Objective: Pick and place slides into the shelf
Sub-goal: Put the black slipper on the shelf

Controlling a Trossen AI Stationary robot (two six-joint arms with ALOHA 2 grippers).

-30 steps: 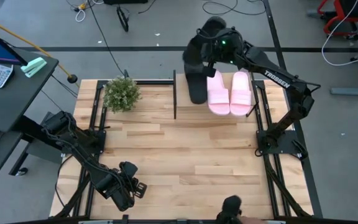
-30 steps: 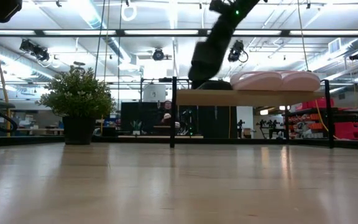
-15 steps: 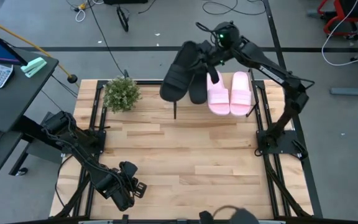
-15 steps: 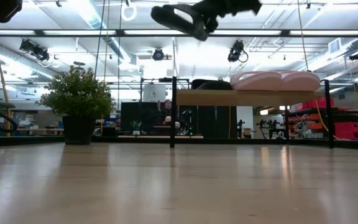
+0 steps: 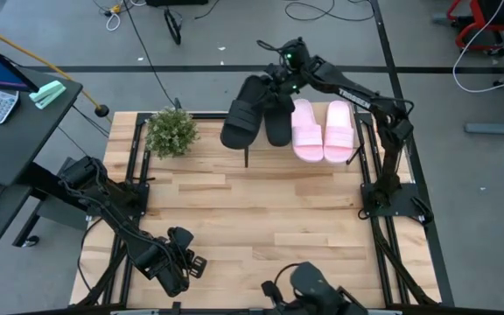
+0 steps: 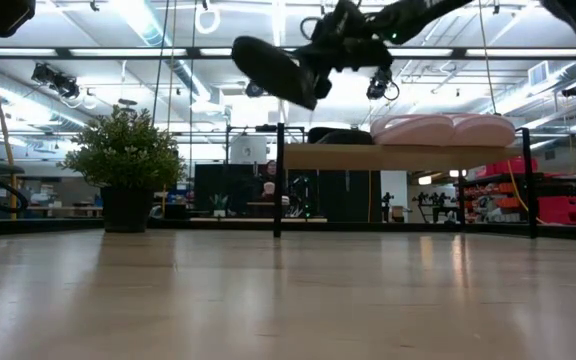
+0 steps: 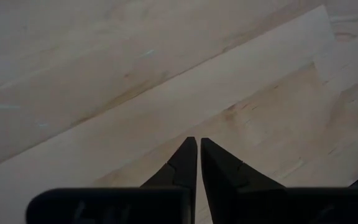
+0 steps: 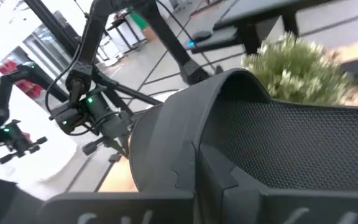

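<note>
My right gripper is above the shelf's left end and shut on a black slide, which is high in the air in the low view. A second black slide and two pale pink slides lie side by side, soles down, on the shelf's plywood top board. In the right wrist view the held slide fills much of the picture. My left gripper waits, shut, low over the table near its near left corner. My right gripper holds the black slide by its side edge, pinched between the two fingers beside the wide strap. The gripper body hides the exact spot. The slide is lifted clear and tilted, its free side pointing toward the table's left.
A potted plant stands at the far left of the table, left of the shelf. The shelf's black left upright is below the held slide. The wooden slatted tabletop stretches between the shelf and my left arm.
My right gripper has moved toward the table's left and turned. The black slide, which hung upright below it over the shelf's left end, has swung up to a nearly level tilt. Its free side now reaches out past the shelf's left upright. The slides on the shelf stayed put.
</note>
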